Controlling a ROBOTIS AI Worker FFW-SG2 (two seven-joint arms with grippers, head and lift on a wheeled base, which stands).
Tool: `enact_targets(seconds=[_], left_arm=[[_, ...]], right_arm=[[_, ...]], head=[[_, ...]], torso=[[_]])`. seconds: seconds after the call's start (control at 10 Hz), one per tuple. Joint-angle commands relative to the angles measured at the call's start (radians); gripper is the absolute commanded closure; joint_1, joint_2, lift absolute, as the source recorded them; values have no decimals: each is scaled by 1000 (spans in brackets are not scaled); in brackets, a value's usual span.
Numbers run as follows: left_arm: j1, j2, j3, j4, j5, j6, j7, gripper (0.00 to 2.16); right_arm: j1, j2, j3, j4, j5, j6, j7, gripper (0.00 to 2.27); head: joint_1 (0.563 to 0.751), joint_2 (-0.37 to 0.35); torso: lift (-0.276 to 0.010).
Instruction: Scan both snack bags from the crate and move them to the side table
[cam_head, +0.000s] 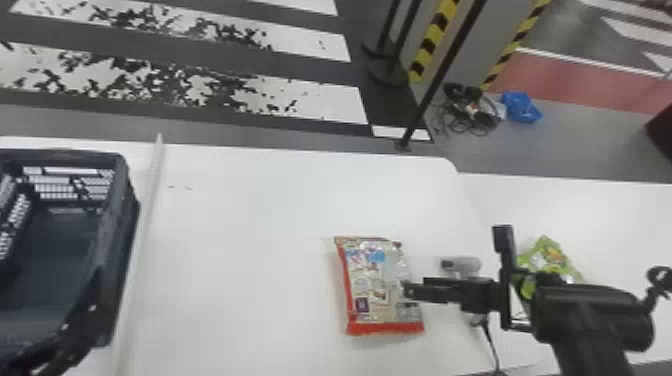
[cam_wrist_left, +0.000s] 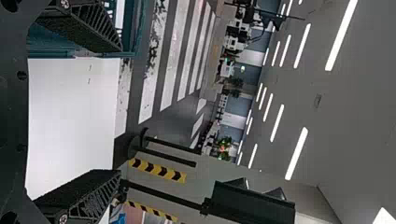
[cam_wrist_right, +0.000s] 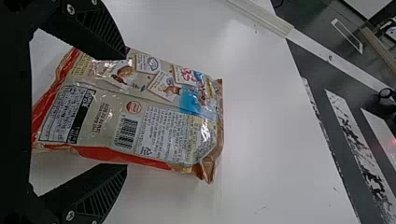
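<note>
Right gripper (cam_wrist_right: 126, 111) open at red-edged bag (cam_wrist_right: 163, 116), barcode-up on main table (cam_head: 240, 250), left gripper (cam_wrist_left: 121, 111) open; looks like second-bag pickup, so next: close squarely, lift, scan if still due, then side table (cam_head: 620, 220).

In the head view, the crate (cam_head: 119, 225) stood at the left edge, a strip (cam_head: 151, 195) just right of it. One snack bag (cam_head: 372, 280) lay on the table (cam_head: 240, 240), lower centre. The scanner (cam_head: 467, 264) was between it and the other snack bag (cam_head: 550, 256), on the side table (cam_head: 610, 215), lower right. Cables (cam_head: 467, 114) lay on the floor behind, upper right.
</note>
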Motion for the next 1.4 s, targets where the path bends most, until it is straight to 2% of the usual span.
enact_targets(seconds=[0.0,0.5,0.6,0.7,0.8,1.0,1.1,1.3], left_arm=[[0,0,0,0,0,0,-3,66],[5,2,5,2,0,0,-4,66],[6,2,6,2,0,0,-6,66],[6,2,6,2,0,0,-7,66],[6,2,6,3,0,0,-7,66],[6,2,9,8,0,3,-9,66],[6,2,9,9,0,0,-10,66],[8,0,9,8,2,3,-10,66]], right_arm=[[-10,-4,29,39,9,-27,3,100],[-24,-3,98,79,61,-79,2,93],[-48,1,115,123,86,-92,-3,124],[-56,4,132,135,104,-125,-4,292],[-56,5,154,135,135,-132,-15,660],[-59,14,166,135,157,-138,-47,1936],[-54,16,152,129,149,-138,-47,2243],[-22,16,107,56,127,-86,-47,2243]], head=[[695,-276],[695,-258],[695,-251],[695,-246],[695,-244],[695,-236],[695,-234],[695,-235]], torso=[[-29],[-29],[-29],[-29],[-29],[-29],[-29],[-29]])
